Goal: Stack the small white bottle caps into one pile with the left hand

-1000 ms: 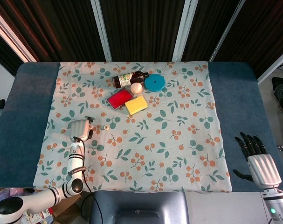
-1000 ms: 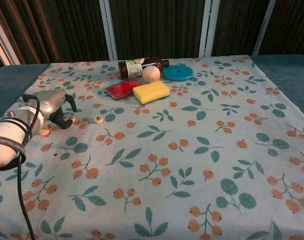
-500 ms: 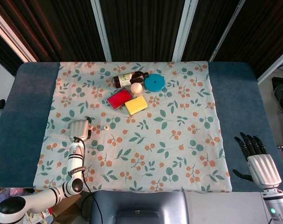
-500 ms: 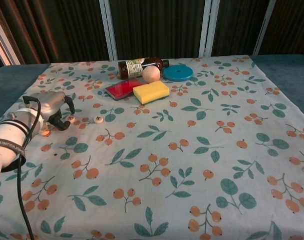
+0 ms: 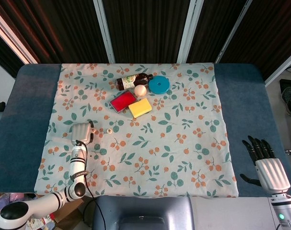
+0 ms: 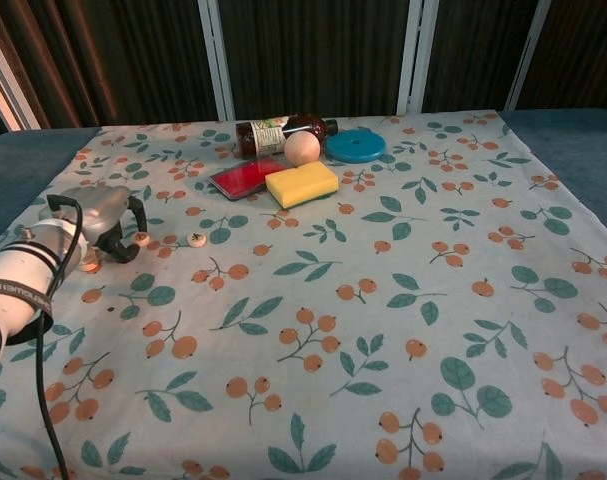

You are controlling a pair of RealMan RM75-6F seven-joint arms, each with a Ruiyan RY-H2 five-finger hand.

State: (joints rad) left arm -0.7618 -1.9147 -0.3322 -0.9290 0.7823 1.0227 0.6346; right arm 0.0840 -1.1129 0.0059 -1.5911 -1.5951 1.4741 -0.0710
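On the tabletop's left side, left hand (image 6: 108,222) with fingers curled down, pinching a small white cap (image 6: 141,238) (grip likely, partly hidden). Second cap (image 6: 197,238) just beside. Probably carrying stage; next, lifting across and lowering squarely onto that cap.

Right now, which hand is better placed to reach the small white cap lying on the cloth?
The left hand. It hangs low over the cloth just beside the white cap, fingers curled downward. The right hand sits far off, beyond the cloth's opposite edge near the table corner, fingers spread and empty.
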